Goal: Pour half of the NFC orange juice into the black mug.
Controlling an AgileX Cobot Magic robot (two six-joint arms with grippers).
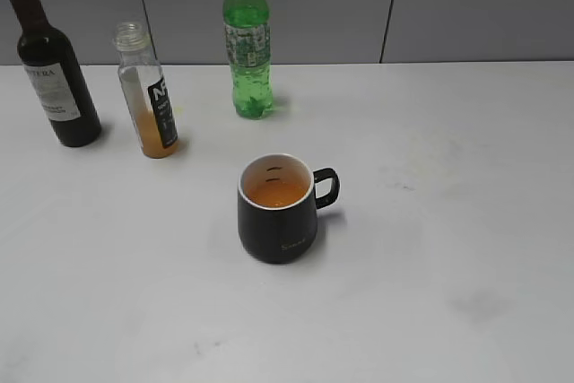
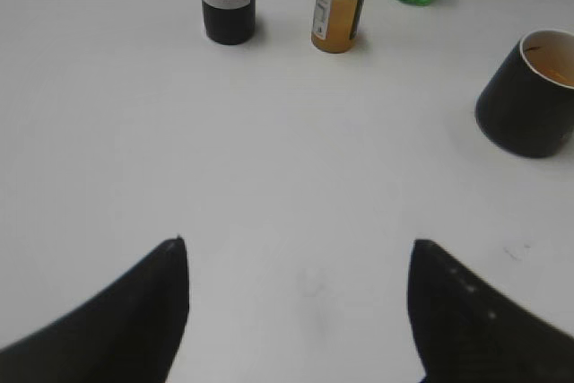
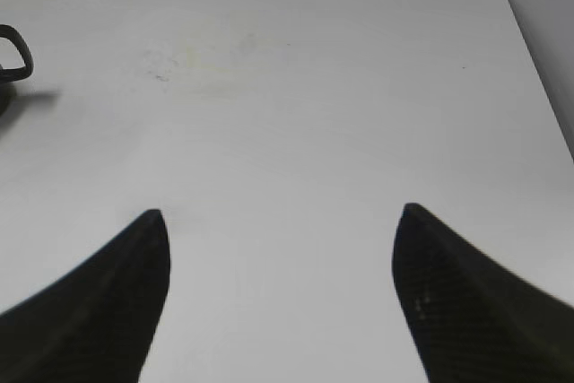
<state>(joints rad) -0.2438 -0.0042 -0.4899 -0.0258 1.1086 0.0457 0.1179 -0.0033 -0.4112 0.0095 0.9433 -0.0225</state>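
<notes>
The small clear plastic NFC orange juice bottle (image 1: 150,96) with its black label is seen standing upright and uncapped toward the back left of the white tabletop (image 1: 448,221), with orange liquid filling only its lower part. In front of it and to the right, near the middle of the table, the squat matte black mug (image 1: 278,213) is set upright, its loop handle turned to the right, and orange liquid is visible in its cream-white interior (small light script is printed near its base). A dark wine bottle with a white label (image 1: 52,65) is placed just left of the juice bottle, and a taller green soda bottle with a yellow cap (image 1: 247,38) stands behind and to the right of it. The surface is bounded at the back by a grey panelled wall (image 1: 448,6), and faint smudges are scattered over the white top. The left gripper (image 2: 300,311) is held over bare table with its dark fingers (image 2: 134,311) spread wide and nothing between them; the juice bottle (image 2: 341,2) and mug (image 2: 529,96) lie well ahead of it, the mug to the right. The right gripper (image 3: 282,302) is likewise spread wide and empty, with only the mug's handle (image 3: 16,51) caught at the far left edge, well apart from its fingers (image 3: 466,302).
</notes>
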